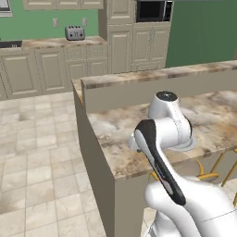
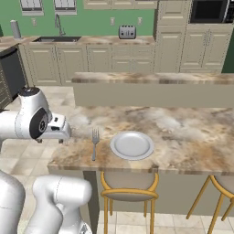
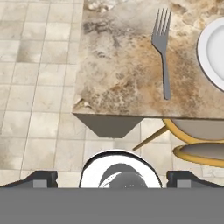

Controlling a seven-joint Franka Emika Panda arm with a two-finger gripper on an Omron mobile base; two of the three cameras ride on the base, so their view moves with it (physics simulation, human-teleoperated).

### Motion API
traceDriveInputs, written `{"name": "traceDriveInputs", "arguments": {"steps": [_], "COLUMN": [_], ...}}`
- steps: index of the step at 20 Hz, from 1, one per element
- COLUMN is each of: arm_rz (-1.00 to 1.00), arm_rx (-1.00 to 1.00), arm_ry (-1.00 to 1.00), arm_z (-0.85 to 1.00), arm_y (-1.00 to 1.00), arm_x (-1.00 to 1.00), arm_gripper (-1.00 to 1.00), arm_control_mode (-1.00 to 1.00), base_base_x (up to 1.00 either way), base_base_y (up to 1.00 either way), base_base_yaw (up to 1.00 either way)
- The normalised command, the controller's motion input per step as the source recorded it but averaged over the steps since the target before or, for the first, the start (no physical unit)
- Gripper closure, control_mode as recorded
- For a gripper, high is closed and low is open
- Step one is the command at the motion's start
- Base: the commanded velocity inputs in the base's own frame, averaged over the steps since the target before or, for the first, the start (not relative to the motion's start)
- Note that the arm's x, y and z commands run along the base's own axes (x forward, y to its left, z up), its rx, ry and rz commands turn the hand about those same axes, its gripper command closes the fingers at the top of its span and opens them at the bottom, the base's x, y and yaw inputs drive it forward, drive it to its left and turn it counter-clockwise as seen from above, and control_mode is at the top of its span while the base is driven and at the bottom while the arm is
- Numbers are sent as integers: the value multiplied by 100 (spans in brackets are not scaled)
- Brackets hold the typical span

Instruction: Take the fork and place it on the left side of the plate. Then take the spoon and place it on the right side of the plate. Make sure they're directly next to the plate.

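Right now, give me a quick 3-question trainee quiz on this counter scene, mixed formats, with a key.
1. True or false: the fork lies on the counter to the left of the plate, apart from it.
2. Multiple choice: in the right base view, the fork's tines point
A. away from the stools, toward the raised ledge
B. at the plate
C. toward the counter's near edge
3. Fill in: the fingers stand ____, holding nothing.

Key: 1 true; 2 A; 3 open
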Motion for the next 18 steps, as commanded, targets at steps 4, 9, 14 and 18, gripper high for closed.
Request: {"name": "traceDriveInputs", "arguments": {"steps": [4, 9, 14, 18], "arm_rz": [0, 0, -1, 0], "arm_rx": [3, 10, 4, 0], "arm_ry": [-2, -14, -4, 0], "arm_z": [1, 0, 0, 0], "arm_y": [2, -15, 3, 0], "arm_x": [-89, -90, -42, 0], "arm_gripper": [-100, -100, -100, -100], "arm_control_mode": [-100, -100, 100, 100], "base_base_x": [0, 0, -14, -3], "base_base_y": [0, 0, 28, 100], "base_base_yaw": [0, 0, -4, -19]}}
